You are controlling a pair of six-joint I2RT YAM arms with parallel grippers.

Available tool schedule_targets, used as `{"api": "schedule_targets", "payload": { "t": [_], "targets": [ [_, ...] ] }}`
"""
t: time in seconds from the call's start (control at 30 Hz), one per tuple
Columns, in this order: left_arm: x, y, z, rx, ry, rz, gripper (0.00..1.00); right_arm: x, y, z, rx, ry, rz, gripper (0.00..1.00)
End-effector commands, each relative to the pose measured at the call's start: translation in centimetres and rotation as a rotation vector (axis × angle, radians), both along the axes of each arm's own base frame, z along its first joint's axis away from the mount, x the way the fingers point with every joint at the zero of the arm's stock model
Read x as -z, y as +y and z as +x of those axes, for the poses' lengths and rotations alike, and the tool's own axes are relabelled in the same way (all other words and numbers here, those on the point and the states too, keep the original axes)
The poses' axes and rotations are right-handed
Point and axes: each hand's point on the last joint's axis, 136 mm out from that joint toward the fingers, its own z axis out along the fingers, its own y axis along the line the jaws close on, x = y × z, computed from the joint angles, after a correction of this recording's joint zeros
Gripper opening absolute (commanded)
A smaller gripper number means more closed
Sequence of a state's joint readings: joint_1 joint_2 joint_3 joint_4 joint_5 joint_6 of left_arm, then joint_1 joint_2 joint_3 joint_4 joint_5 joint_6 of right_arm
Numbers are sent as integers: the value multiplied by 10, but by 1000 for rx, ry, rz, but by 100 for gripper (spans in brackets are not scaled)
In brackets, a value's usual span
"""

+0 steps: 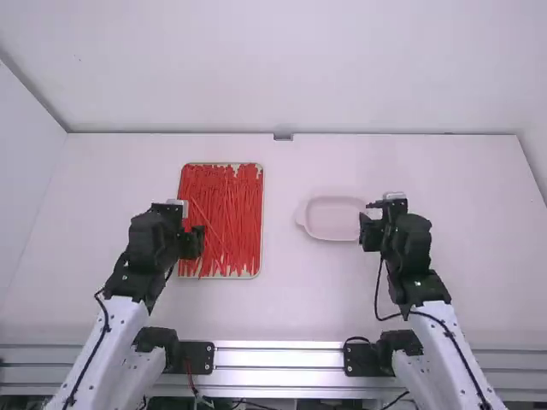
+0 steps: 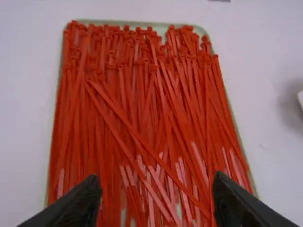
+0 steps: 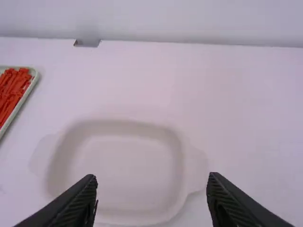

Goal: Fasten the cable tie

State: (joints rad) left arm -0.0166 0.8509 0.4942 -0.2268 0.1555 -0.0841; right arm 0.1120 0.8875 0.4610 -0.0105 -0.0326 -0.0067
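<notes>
The left arm (image 1: pixel 107 329), lower left, and right arm (image 1: pixel 449 342), lower right, had white links and black joints, each with a bulky black wrist block and pale cap. A thin black cable (image 1: pixel 378 290) looped beside the right arm. The left hand (image 1: pixel 193 242) and right hand (image 1: pixel 366 231) were black, the right's fingers (image 3: pixel 75 204) ribbed wedges.

high: above-behind, forward-down | left wrist: close over tray (image 2: pixel 163 27) | right wrist: close over dish (image 3: pixel 118 126), shares tray

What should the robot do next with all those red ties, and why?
Probably lower the left gripper onto the red cable ties and pinch just one. Its fingers are open, hovering right over the near end of the pile, and it holds nothing yet.
</notes>
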Motion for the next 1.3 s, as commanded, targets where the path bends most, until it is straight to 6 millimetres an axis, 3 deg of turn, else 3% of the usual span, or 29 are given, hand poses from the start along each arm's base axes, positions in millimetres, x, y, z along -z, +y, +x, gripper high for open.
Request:
{"api": "schedule_targets", "payload": {
  "t": [0.0,0.37,0.63,1.0,1.27],
  "targets": [
    [-7,-9,9,27,22,-33,68,-12,7,14,-16,-3,6,69],
    [11,-18,28,45,193,-71,86,6,34,43,-108,109,28,86],
    [17,3,35,-55,262,20,95,18,38,48,-112,189,13,94],
    [-29,3,26,-194,382,-96,99,-23,39,29,-44,164,142,98],
    [-35,4,22,-186,399,-78,99,-39,36,13,-49,139,140,98]
  ]
}}
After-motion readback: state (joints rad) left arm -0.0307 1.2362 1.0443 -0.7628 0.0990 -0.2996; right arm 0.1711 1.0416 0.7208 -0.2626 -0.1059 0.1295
